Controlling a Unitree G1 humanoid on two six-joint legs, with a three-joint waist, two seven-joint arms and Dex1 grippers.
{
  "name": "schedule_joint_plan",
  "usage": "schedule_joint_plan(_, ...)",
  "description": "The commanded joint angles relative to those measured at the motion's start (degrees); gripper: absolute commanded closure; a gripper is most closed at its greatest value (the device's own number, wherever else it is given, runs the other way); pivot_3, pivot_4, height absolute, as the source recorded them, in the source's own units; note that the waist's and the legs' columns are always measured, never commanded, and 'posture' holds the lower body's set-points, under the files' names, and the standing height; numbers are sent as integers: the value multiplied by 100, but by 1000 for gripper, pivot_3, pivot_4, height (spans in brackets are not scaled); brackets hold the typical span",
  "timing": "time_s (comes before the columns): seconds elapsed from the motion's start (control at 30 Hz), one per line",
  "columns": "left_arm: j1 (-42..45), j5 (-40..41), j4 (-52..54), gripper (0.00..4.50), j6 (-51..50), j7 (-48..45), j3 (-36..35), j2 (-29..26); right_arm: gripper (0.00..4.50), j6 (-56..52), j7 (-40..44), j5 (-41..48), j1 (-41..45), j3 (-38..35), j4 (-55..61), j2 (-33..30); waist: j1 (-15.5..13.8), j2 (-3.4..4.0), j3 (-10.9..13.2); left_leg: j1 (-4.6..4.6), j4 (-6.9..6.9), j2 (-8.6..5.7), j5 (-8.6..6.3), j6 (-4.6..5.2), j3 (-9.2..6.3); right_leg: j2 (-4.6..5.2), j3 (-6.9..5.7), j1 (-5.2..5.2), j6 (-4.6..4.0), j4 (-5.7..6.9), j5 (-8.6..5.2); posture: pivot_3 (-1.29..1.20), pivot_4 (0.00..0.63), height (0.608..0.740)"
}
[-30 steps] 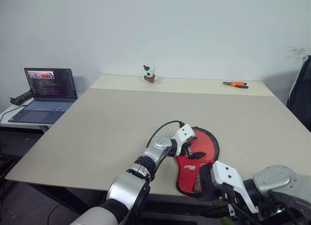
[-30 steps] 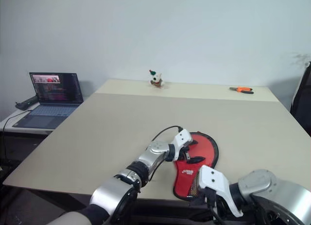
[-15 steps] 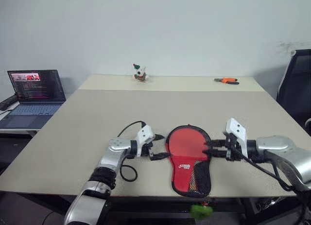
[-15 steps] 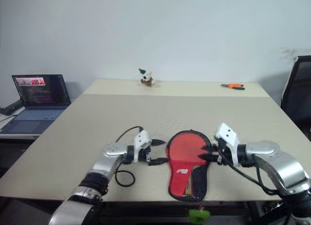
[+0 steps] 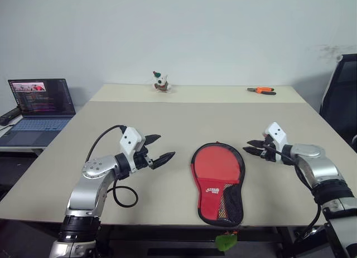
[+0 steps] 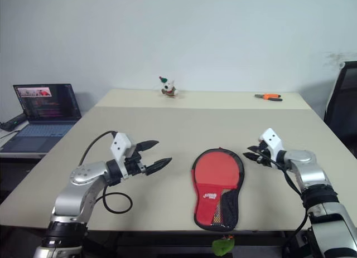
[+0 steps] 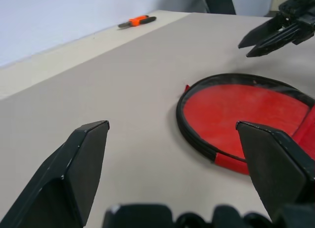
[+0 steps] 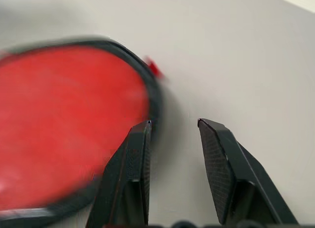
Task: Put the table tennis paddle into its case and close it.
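The case (image 5: 218,180) lies flat near the front edge of the beige counter (image 5: 167,124), red side up, its round end away from the robot and its narrow handle end toward the front edge. A black rim runs round it, and red fabric with small white lettering covers the left of the handle end, black mesh its right side. A green zipper tag (image 5: 226,242) hangs below the counter's front edge, under the handle end. Whether the table tennis paddle sits inside cannot be told; only the red face of the pouch shows.

The left gripper (image 5: 160,149) hovers above the counter to the left of the case, apart from it, pointing across toward it with its two black fingers spread wide and nothing between them. In the left wrist view the round end of the case lies ahead of the right-hand finger, not touched.

The right gripper (image 5: 255,147) hangs to the right of the case's round end, apart from it, pointing toward it; its fingers stand a little apart with only bare counter between them.

At the far edge stand a small toy figure (image 5: 160,82) and orange-handled pliers (image 5: 261,91). An open laptop (image 5: 34,107) sits on a side table to the left
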State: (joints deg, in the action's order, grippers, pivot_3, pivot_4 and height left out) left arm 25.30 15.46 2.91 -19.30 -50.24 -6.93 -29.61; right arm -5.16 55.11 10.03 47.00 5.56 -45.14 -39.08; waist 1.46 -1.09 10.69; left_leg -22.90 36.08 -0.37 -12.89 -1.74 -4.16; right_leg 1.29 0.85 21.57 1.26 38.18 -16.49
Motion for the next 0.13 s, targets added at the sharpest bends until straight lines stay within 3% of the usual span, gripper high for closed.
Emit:
schedule_joint_plan(0.03,-148,81,250,0,12,119,-156,-193,2852,467,-18,-183,331,-276,-536,-216,16,3,2,1,-1,1,0,0,3,0,2,0,0,1,0,0,150,740)
schedule_joint_plan(0.13,-175,57,266,0,-6,345,-124,-195,2852,537,-38,-289,482,-350,-908,-254,23,4,3,1,-3,4,0,0,6,-1,6,2,0,-1,0,0,150,740)
